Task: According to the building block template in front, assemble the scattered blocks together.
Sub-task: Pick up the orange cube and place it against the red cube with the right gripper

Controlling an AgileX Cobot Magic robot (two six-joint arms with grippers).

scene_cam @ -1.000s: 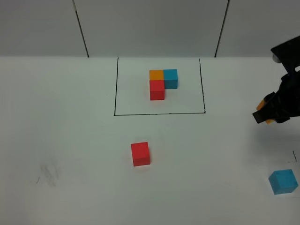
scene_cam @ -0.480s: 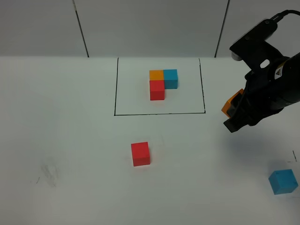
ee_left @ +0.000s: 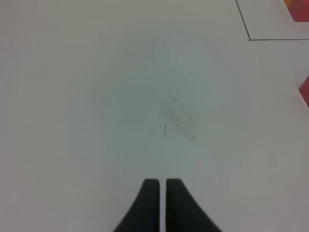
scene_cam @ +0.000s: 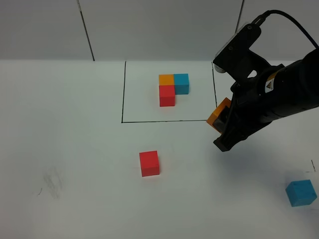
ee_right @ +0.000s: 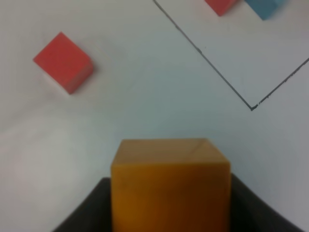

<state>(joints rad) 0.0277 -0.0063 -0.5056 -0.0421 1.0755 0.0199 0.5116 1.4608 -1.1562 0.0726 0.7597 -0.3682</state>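
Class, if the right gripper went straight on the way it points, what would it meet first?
Probably bare table, its held orange cube touching first; the loose red cube sits off that line.

The orange cube [ee_right: 170,188] looks matt, the table [scene_cam: 65,149] smooth.

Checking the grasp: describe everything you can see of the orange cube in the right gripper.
The orange cube is small, matte, flat-faced with crisp edges, possibly painted wood. It is clamped in the dark jaws of the right gripper, tilted above the white table, just outside the lower right corner of the black frame. Nothing else touches it.
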